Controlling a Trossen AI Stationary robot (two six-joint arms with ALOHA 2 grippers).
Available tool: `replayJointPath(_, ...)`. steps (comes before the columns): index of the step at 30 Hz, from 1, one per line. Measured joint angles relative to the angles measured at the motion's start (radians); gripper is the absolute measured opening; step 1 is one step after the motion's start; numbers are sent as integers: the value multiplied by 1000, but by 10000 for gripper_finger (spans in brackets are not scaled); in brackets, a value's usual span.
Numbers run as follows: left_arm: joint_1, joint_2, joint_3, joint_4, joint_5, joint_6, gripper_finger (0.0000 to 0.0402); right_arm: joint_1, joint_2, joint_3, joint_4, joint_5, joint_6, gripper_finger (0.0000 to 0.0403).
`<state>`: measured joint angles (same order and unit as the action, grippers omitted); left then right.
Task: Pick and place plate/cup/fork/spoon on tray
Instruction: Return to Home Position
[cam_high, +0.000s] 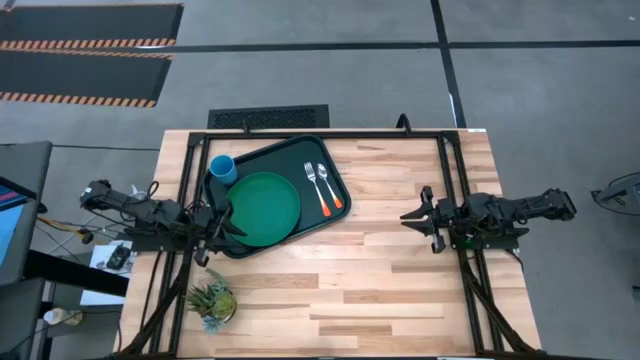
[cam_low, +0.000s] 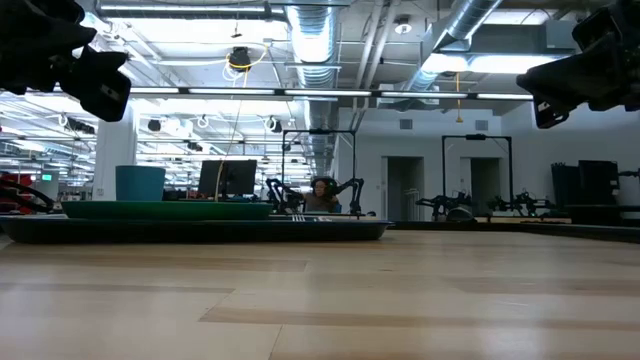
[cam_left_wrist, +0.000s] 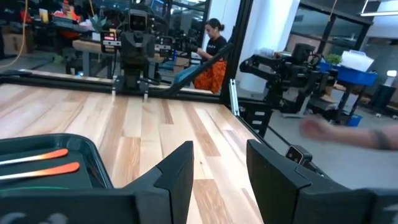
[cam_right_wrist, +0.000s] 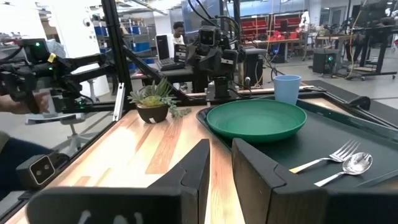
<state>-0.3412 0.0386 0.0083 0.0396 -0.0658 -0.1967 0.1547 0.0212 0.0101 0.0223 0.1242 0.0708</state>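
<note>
The dark tray (cam_high: 330, 215) lies at the table's far left. On it rest the green plate (cam_high: 264, 208), the blue cup (cam_high: 223, 168) at its far left corner, and the fork (cam_high: 312, 178) and spoon (cam_high: 328, 186) side by side with orange handles. All also show in the right wrist view: plate (cam_right_wrist: 256, 118), cup (cam_right_wrist: 286, 88), fork (cam_right_wrist: 323, 158), spoon (cam_right_wrist: 348, 167). My left gripper (cam_high: 228, 226) hangs open and empty above the tray's near left edge. My right gripper (cam_high: 420, 219) is open and empty above the table's right side.
A small spiky green plant in a pot (cam_high: 212, 299) stands near the table's near left corner. A black frame (cam_high: 455, 170) runs along the table's edges. Bare wood (cam_high: 370, 280) lies between the tray and the right arm. People show in the room beyond.
</note>
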Motion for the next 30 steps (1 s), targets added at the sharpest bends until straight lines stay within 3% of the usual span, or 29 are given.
replayJointPath(30, 0, 0, -2, 0, -1, 10, 133, 0, 0, 0, 0, 0, 0, 93)
